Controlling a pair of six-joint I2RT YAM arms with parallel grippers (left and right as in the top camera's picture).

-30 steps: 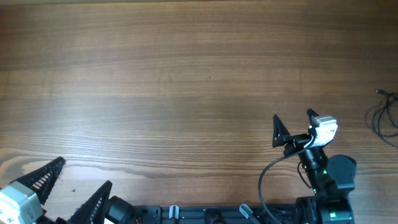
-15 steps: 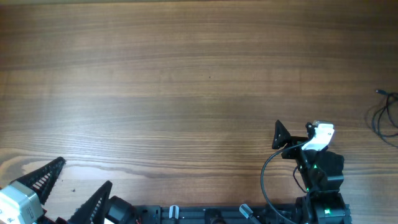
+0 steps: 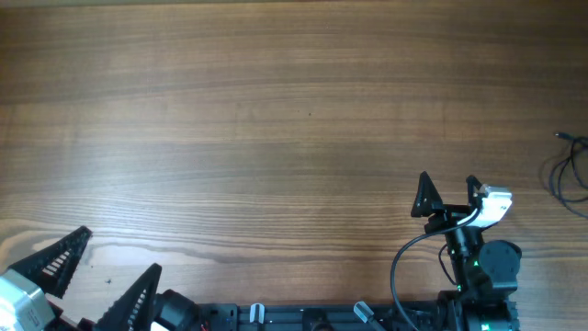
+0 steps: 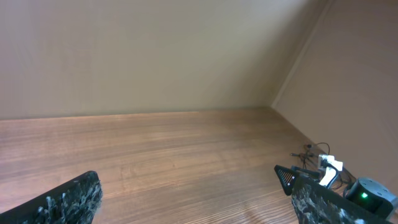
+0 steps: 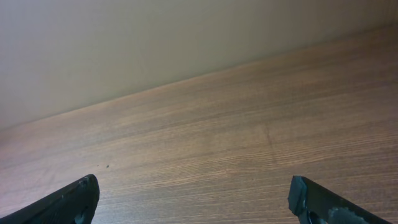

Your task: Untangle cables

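Showing cables [image 3: 555,180] at the table [image 3: 276,110] edge, rightward of the nearer, parted right pincer [image 3: 447,181]; left pincer [image 3: 121,250] parted too.

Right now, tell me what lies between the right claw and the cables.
Nothing: overhead, only bare table separates the right claw and the cables.

Table [image 3: 276,110] brown, streaky wood grain; cables [image 3: 560,137] at its right edge black; left gripper [image 3: 122,250] black, pale-ridged; right gripper [image 3: 448,177] black, its camera [image 3: 494,204] white.
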